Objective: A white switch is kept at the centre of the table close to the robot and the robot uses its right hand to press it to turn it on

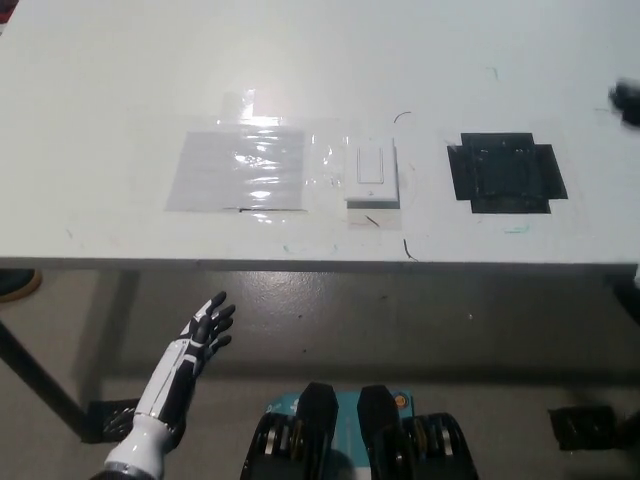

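The white switch (pixel 371 172) lies flat on the white table (pixel 120 80), near its front edge at the centre, with its rocker upright in the plate. Nothing touches it. A dark, blurred bit of my black right hand (pixel 627 101) shows at the far right edge, well right of the switch and over the table; its fingers cannot be made out. My white left hand (pixel 205 333) rests low at the lower left, below the table's front edge, open with the fingers spread.
A shiny clear taped sheet (pixel 238 168) lies just left of the switch. A black taped square (pixel 507 172) lies to its right. A dark table leg (pixel 35 375) stands at the lower left over the grey floor.
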